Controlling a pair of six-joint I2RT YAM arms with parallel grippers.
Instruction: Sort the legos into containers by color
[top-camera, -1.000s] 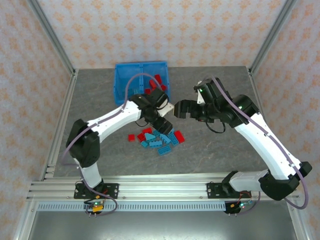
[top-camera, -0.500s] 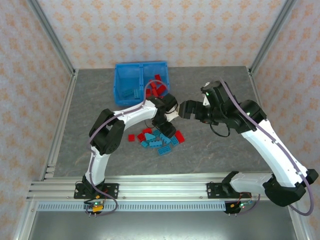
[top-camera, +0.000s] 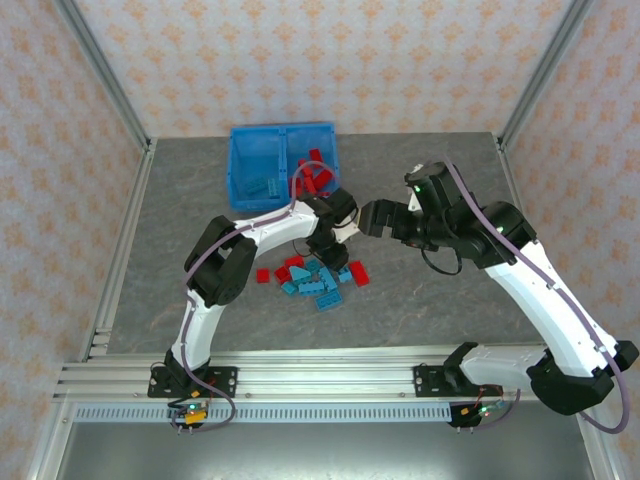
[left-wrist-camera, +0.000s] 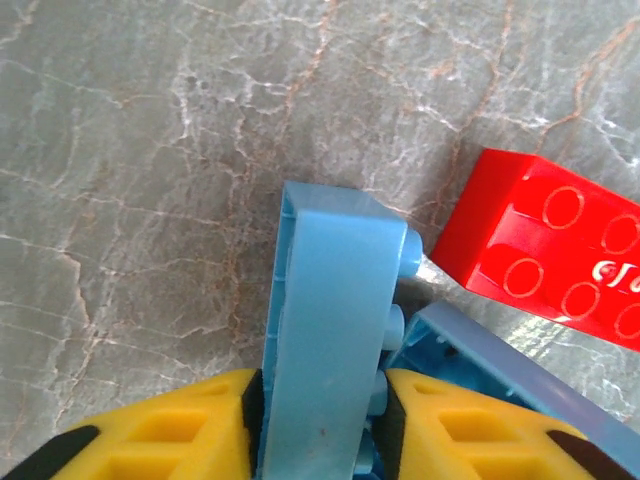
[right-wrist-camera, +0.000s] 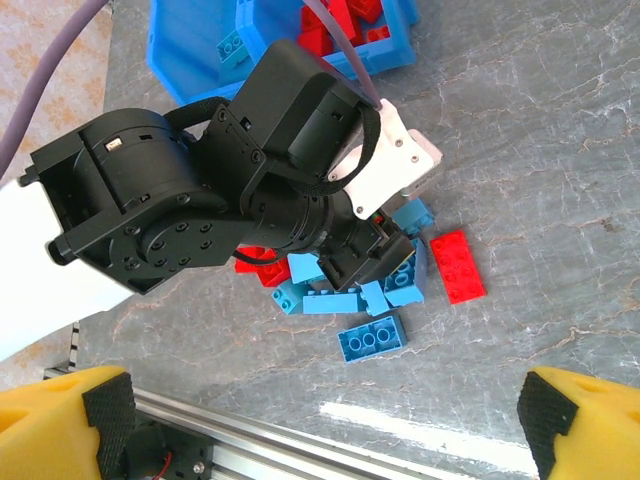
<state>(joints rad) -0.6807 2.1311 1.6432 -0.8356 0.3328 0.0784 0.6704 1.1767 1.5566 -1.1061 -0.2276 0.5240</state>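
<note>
My left pincer (left-wrist-camera: 320, 425) is pinching a light blue brick (left-wrist-camera: 335, 300) between its yellow fingers (left-wrist-camera: 160, 435), pressing on both broad sides. In the overhead view this pincer (top-camera: 328, 255) is reaching down into the far edge of the loose pile (top-camera: 318, 282), which is lying mid-table on the near side of the bin (top-camera: 235, 165). The brick is sitting right in the gap between the fingers and sticking out well past their tips. A red brick (left-wrist-camera: 545, 245) is lying flat just to its right, and another blue brick (left-wrist-camera: 480, 350) is leaning against it from below.

My right pincer (top-camera: 372, 218) is hanging spread wide, just to the right of the left one and above the table (top-camera: 420, 290).

The bin is standing at the far side, left of centre. Its left compartment is holding a few blue bricks (top-camera: 258, 185), and its right compartment is holding red ones (top-camera: 315, 176).

The held brick is standing on edge, its long axis running straight out from the fingers, its studs facing sideways toward the right finger and the red brick.
</note>
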